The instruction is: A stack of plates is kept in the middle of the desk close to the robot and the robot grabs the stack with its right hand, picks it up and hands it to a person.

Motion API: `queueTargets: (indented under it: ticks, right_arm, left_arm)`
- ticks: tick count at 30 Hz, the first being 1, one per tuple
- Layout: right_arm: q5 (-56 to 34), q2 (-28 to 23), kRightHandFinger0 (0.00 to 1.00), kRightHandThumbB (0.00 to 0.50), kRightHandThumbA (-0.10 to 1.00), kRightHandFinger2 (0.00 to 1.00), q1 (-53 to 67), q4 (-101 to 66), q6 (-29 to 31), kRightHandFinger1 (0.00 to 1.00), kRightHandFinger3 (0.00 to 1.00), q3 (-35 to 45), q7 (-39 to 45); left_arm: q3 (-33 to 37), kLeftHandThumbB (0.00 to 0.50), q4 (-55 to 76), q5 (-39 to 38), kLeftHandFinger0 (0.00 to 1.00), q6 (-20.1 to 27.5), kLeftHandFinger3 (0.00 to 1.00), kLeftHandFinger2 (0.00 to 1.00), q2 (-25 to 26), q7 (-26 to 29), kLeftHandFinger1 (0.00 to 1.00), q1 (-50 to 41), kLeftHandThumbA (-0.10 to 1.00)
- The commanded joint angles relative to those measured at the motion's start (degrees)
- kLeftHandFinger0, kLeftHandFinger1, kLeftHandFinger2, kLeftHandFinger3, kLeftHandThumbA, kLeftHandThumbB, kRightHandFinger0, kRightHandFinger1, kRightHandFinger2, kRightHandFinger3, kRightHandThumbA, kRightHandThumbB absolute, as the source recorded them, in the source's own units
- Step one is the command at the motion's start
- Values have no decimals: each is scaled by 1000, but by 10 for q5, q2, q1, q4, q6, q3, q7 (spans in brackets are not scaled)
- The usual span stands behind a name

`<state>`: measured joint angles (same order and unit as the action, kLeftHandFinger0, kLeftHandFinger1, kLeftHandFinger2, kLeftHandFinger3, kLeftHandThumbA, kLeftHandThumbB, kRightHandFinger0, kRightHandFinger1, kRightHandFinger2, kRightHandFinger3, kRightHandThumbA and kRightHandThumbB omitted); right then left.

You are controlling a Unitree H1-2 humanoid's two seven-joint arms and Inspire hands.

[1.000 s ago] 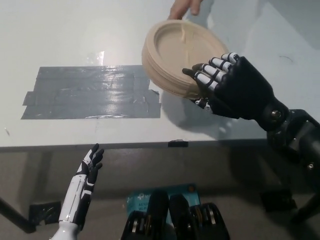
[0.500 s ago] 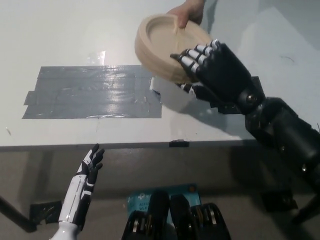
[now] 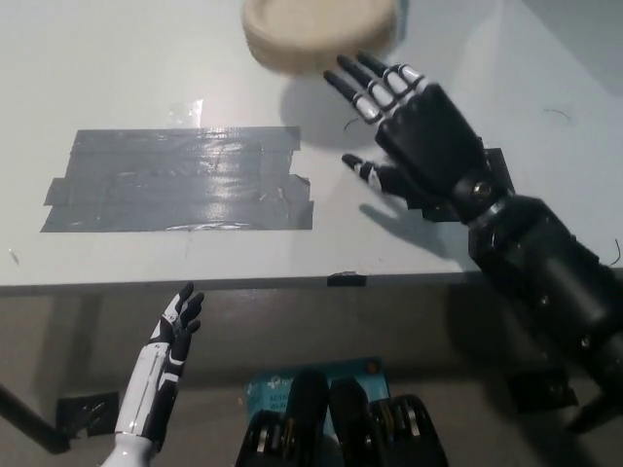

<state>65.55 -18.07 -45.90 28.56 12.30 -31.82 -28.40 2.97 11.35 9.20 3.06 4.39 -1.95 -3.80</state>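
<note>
**Handover stage: stack released**

The stack of beige round paper plates [image 3: 316, 34] sits at 12 o'clock at the frame's top edge, clear of the black right hand [image 3: 409, 126], whose fingers are spread and grip nothing. Handover appears complete; whoever holds the stack is not visible. The white left hand [image 3: 170, 336] rests at 7 o'clock, fingers apart. The white desk [image 3: 146, 68] carries a grey tape patch [image 3: 175, 180] at 9 o'clock.

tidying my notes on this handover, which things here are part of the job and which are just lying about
Part of the job:
- stack of plates, at the top edge, off the desk
- right hand, open, just below the stack
- desk

Just lying about:
- grey tape patch on the desk
- left hand, resting low beside the desk edge
</note>
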Motion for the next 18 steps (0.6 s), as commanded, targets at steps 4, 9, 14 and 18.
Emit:
queueTargets:
  ticks: [4, 9, 14, 18]
  right_arm:
    - [-217, -38, 1000, 500, 854, 1000, 47, -317, -115, 1000, 1000, 61, 336]
    - [-239, -69, 1000, 500, 894, 1000, 94, -431, -132, 1000, 1000, 89, 345]
    - [-243, -96, 1000, 500, 931, 1000, 139, -540, -157, 1000, 1000, 135, 355]
    - [-275, -122, 1000, 488, 952, 1000, 189, -638, -179, 1000, 1000, 172, 359]
  left_arm:
    - [3, 0, 23, 0, 1000, 11, 1000, 1000, 1, -1, 1000, -10, 1000]
    - [7, 0, 27, -1, 1000, 7, 1000, 1000, -3, -2, 1000, -21, 1000]
    - [9, 0, 21, 1, 1000, 13, 1000, 1000, -4, -1, 1000, -24, 992]
    - [9, 0, 20, 6, 1000, 17, 1000, 1000, -7, 4, 1000, -26, 983]
